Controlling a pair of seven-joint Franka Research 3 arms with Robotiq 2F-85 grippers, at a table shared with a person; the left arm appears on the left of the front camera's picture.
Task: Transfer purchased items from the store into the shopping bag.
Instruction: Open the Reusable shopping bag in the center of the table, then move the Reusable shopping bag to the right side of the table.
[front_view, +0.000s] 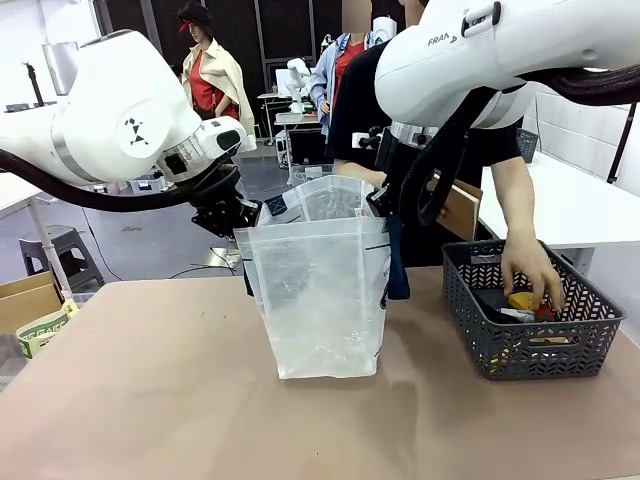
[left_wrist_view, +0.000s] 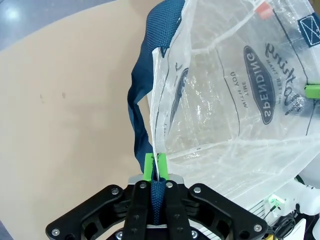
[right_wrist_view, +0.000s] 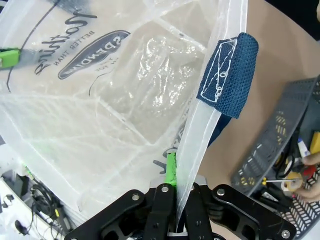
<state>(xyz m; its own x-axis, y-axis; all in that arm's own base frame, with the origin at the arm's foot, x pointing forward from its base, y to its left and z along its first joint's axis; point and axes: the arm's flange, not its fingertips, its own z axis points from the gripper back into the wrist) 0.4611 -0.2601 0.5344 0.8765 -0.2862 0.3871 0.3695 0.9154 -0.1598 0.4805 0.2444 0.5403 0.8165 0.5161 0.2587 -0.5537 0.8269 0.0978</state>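
The left jaws are clamped on the shopping bag (front_view: 320, 290) at its rim and navy handle (left_wrist_view: 136, 115), the right jaws pinched on the opposite rim — between them the mouth is held wide for loading, the base resting on the table (front_view: 150, 400). Beyond the right jaws a person's hand (front_view: 528, 268) reaches into the basket (front_view: 470, 330) for the purchased items (front_view: 521, 299) — the bag looks empty so far

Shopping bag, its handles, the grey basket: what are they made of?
Translucent whitish shopping bag: thin plastic film, glossy; crinkles and glints. Navy handles: woven fabric webbing, matte; weave and white stitching show. Dark grey lattice basket: probably moulded plastic, matte; uniform rigid grid.
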